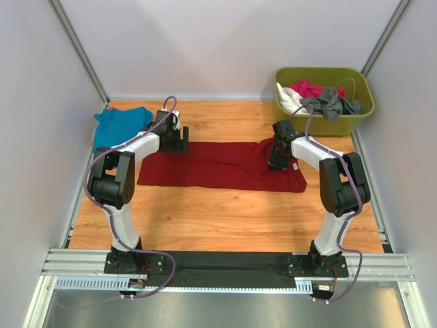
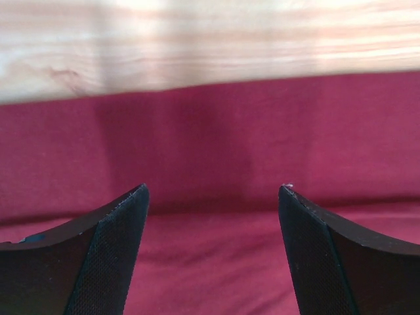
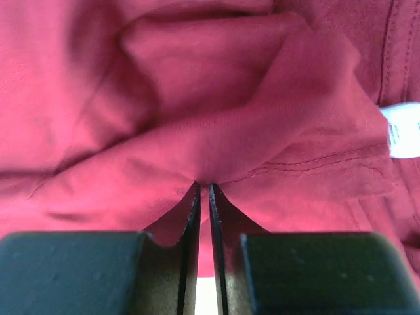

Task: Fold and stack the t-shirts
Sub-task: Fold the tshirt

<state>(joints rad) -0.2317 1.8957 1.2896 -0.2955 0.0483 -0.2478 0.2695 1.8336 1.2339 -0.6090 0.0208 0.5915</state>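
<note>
Pale grey walls (image 1: 225, 41), light wooden tabletop (image 1: 225, 212), aluminium corner posts (image 1: 77, 48)

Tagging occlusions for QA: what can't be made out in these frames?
- Right end effector: top view, its own wrist hides the fingertips.
- White label: right wrist view, cut by the right edge; print too small to read.
- Left end effector: left wrist view, contact with the dark red shirt unclear; table blurred.
- Basket: top view, its wall hides whatever lies low inside.
- Teal shirt: top view, too small to tell whether folded.
</note>
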